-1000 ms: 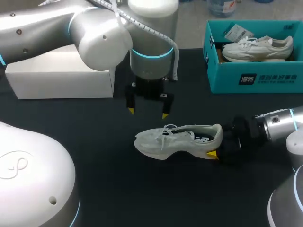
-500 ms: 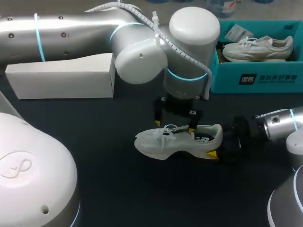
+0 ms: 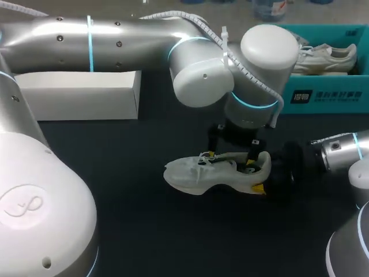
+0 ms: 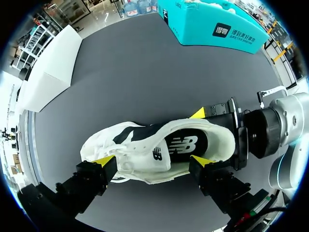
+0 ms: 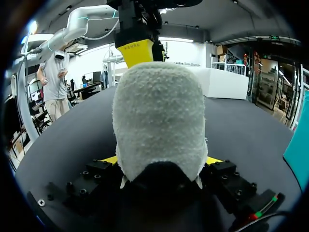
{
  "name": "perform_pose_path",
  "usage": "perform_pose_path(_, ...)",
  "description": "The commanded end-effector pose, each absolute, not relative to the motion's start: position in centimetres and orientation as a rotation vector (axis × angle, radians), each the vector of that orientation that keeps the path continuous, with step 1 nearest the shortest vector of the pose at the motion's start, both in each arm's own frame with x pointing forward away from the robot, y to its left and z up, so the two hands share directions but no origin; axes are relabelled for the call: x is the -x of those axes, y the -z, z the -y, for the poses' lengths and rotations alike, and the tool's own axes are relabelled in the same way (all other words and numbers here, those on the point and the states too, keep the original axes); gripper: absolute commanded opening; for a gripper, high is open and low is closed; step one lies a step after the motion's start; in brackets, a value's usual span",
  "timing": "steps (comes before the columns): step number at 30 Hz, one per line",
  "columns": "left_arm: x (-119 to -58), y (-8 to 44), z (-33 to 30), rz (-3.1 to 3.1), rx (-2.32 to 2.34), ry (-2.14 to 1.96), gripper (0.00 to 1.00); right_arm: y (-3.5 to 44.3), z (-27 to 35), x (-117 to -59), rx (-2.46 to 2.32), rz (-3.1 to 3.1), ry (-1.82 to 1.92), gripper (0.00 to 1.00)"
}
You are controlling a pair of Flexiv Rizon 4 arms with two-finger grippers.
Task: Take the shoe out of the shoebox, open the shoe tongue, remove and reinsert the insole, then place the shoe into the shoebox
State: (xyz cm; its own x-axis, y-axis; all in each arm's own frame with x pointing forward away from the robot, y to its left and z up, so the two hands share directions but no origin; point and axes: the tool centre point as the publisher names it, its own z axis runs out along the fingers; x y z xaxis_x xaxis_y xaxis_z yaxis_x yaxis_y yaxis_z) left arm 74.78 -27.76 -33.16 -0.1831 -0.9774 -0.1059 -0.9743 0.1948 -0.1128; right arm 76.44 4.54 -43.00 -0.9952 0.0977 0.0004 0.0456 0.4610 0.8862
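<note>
The shoe (image 3: pixel 213 170) is out of the shoebox (image 3: pixel 323 95) and lies at the middle of the desk (image 3: pixel 132 231), toe toward 9 o'clock and heel toward 3 o'clock. The box sits well apart at about 1 o'clock.

My right fingers (image 5: pixel 161 159) come in from 3 o'clock and are clamped on the heel from both sides. My left fingers (image 4: pixel 154 162) hang spread wide just over the shoe's opening. One tip is by the laces (image 4: pixel 123 150), the other by the collar, and they grip nothing.

I judge the shoe light, with a soft knit upper that will cave under a hard squeeze. The padded heel is the firmest part, so it is the right place to anchor it. The tongue (image 4: pixel 155 153) is floppy and loosely laced, so I would pinch its upper edge and fold it toward the toe.

The dark insole (image 4: pixel 186 144) looks thin and bendy, and it probably clings to the footbed. I would catch its heel end and peel it up slowly. With one anchor point the shoe may pivot or lift.
</note>
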Motion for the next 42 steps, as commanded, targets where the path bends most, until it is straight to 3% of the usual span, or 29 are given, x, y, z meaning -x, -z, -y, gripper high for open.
perform_pose_path(1,-75.7,34.0,28.9,-2.283,1.900,0.002,1.00,43.2,-4.5,-76.6,-0.128,-2.644,-1.598,0.00)
perform_pose_path(25,-77.3,36.6,25.1,-2.197,1.862,-0.065,1.00,43.2,-4.5,-76.6,-0.128,-2.644,-1.598,0.00)
perform_pose_path(42,-77.5,32.9,22.5,-2.198,2.070,-0.068,1.00,43.2,-4.5,-76.6,-0.128,-2.644,-1.598,0.00)
